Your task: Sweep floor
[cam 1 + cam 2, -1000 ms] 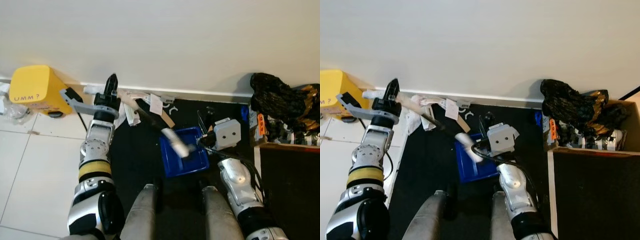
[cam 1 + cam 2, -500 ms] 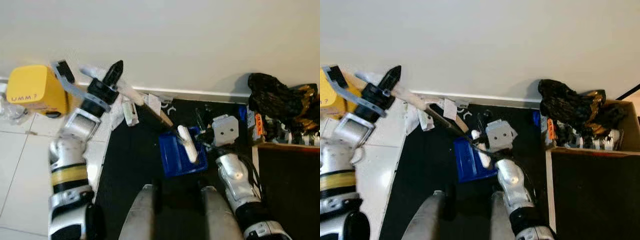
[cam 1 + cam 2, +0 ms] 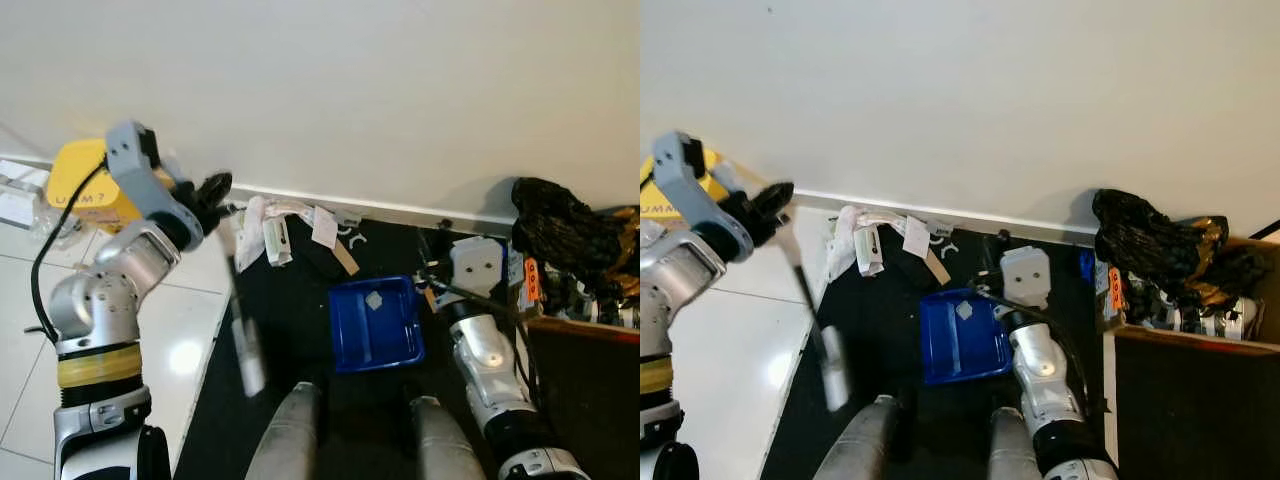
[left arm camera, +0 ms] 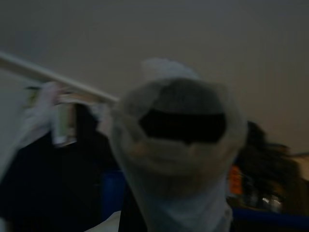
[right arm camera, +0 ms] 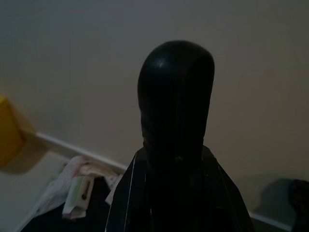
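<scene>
A blue dustpan [image 3: 385, 340] lies on the black mat [image 3: 290, 300] in front of my legs, with a small pale scrap [image 3: 373, 300] inside it. My right gripper [image 3: 432, 286] is at the pan's right rear corner, shut on its black upright handle [image 5: 176, 111]. My left gripper [image 3: 214, 190] is raised near the wall at the left, shut on the brush's stick [image 3: 238, 300]. The stick slants down to a blurred white brush head [image 3: 252, 368] at the mat's left edge. The stick's pale end [image 4: 178, 145] looms close in the left wrist view. Paper litter [image 3: 268, 228] lies along the skirting.
A yellow box [image 3: 80, 180] stands against the wall on the white tiles at the left. A black plastic bag [image 3: 565, 230] and a box of clutter [image 3: 590, 300] sit at the right. The wall runs close ahead.
My left arm has swung the brush off the dustpan and out to the left; its head now hangs over the mat's left edge. A scrap now lies in the pan. The view shifted slightly.
</scene>
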Controlling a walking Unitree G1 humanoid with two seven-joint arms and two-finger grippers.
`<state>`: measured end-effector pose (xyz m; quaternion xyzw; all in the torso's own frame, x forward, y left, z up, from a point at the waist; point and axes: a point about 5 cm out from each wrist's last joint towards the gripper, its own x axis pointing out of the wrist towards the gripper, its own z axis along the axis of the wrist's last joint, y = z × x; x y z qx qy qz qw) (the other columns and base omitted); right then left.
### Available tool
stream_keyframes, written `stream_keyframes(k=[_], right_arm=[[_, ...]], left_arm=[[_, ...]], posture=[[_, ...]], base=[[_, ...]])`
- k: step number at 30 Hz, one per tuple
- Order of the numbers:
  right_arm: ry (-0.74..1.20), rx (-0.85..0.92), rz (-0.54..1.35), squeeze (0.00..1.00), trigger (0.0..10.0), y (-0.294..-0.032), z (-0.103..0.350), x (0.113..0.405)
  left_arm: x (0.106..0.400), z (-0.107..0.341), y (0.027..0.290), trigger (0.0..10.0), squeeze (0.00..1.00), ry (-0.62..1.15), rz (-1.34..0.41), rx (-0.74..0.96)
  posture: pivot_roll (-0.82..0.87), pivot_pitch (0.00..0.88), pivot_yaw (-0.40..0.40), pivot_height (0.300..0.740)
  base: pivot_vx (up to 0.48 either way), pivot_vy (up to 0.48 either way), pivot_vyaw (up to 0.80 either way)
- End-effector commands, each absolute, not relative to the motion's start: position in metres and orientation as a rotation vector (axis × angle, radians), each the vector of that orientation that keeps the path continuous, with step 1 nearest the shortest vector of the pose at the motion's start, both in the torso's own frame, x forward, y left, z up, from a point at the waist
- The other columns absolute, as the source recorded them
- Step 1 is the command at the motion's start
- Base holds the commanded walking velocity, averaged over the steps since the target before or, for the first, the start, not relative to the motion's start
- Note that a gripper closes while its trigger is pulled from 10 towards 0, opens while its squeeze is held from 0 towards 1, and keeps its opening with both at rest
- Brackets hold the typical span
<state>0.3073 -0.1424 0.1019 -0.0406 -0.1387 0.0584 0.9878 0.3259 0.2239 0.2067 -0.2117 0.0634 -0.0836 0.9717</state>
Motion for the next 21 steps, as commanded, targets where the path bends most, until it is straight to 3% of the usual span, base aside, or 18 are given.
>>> stream_keyframes(k=[1, 7, 10, 16, 19, 21], right_arm=[[-0.241, -0.036, 0.087, 0.00, 10.0, -0.146, 0.094, 0.303], [-0.305, -0.010, 0.041, 0.00, 10.0, -0.160, 0.112, 0.302], [-0.330, 0.000, 0.025, 0.00, 10.0, -0.164, 0.119, 0.302], [-0.390, 0.006, -0.009, 0.00, 10.0, -0.172, 0.146, 0.309], [-0.399, -0.003, -0.024, 0.00, 10.0, -0.178, 0.154, 0.312], [-0.400, -0.001, -0.030, 0.00, 10.0, -0.180, 0.156, 0.313]], left_arm=[[0.325, 0.201, 0.227, 10.0, 0.00, 0.126, -0.126, -0.433], [0.333, 0.189, 0.220, 10.0, 0.00, 0.214, -0.024, -0.339], [0.332, 0.191, 0.217, 10.0, 0.00, 0.150, -0.118, -0.472], [0.331, 0.159, 0.212, 10.0, 0.00, 0.274, -0.043, -0.344], [0.336, 0.165, 0.208, 10.0, 0.00, 0.218, -0.068, -0.444], [0.335, 0.169, 0.207, 10.0, 0.00, 0.168, -0.087, -0.415]], posture=[[0.17, 0.167, 0.112, 0.740], [0.12, 0.107, 0.101, 0.740], [0.11, 0.091, 0.100, 0.740], [0.09, 0.042, 0.095, 0.740], [0.08, 0.028, 0.091, 0.740], [0.08, 0.017, 0.089, 0.740]], base=[[0.000, 0.000, 0.00], [0.000, 0.000, 0.00], [0.000, 0.000, 0.00], [0.000, 0.000, 0.00], [0.000, 0.000, 0.00], [0.000, 0.000, 0.00]])
